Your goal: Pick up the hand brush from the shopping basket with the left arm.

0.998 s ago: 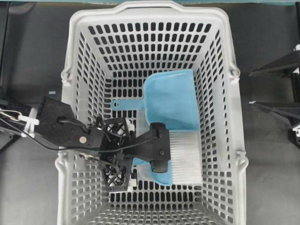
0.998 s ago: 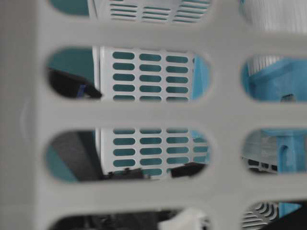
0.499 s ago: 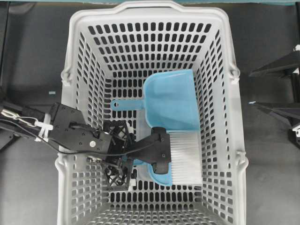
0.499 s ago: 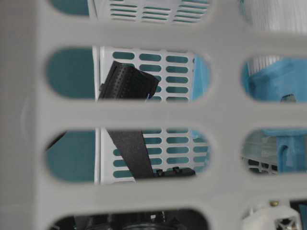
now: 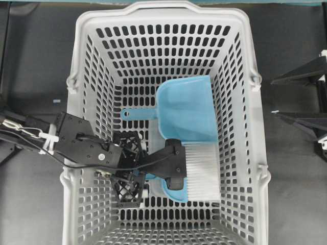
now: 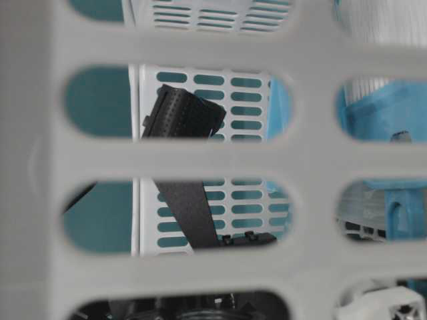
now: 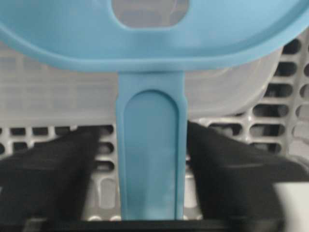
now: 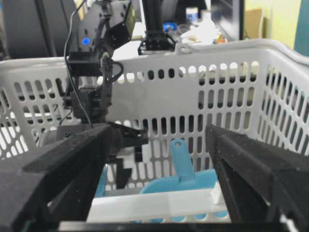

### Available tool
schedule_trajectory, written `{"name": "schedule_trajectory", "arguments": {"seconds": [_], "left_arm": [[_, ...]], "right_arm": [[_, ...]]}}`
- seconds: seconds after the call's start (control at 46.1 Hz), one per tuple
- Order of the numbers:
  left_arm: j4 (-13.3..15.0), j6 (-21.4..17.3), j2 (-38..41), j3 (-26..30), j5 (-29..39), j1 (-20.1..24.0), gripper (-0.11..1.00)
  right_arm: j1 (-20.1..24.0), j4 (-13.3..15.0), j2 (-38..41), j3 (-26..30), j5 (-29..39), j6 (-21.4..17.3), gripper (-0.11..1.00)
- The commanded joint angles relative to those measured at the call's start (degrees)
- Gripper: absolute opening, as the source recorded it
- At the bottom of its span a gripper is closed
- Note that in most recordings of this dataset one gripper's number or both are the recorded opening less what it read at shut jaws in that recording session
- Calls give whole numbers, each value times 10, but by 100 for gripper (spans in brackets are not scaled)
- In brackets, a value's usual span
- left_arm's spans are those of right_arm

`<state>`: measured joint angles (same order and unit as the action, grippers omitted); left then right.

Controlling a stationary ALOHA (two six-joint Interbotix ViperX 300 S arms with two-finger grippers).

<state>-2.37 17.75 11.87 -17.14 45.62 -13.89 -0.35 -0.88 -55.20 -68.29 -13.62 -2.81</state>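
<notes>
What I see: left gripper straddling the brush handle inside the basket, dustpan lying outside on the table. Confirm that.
Not quite. The overhead view shows the dustpan inside the shopping basket, beside the hand brush, not on the table. The left gripper does straddle the brush handle.

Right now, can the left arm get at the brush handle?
Probably yes. The left gripper is already down in the basket, with its fingers on either side of the brush handle. The dustpan lies beside it, clear of the handle.
</notes>
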Motion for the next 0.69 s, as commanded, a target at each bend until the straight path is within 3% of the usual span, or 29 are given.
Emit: {"name": "schedule_trajectory", "arguments": {"seconds": [0.0, 0.087, 0.412, 0.673], "left_arm": [[-2, -4, -6, 5, -11, -4, 47], [-2, -11, -8, 5, -18, -4, 23], [-1, -25, -30, 11, -11, -4, 24], [-2, -28, -84, 74, 74, -5, 24]], "right_arm": [[3, -3, 3, 4, -4, -1, 75], [4, -3, 3, 4, -3, -1, 75], [4, -3, 3, 4, -3, -2, 75], [4, -3, 3, 4, -3, -2, 75]]}}
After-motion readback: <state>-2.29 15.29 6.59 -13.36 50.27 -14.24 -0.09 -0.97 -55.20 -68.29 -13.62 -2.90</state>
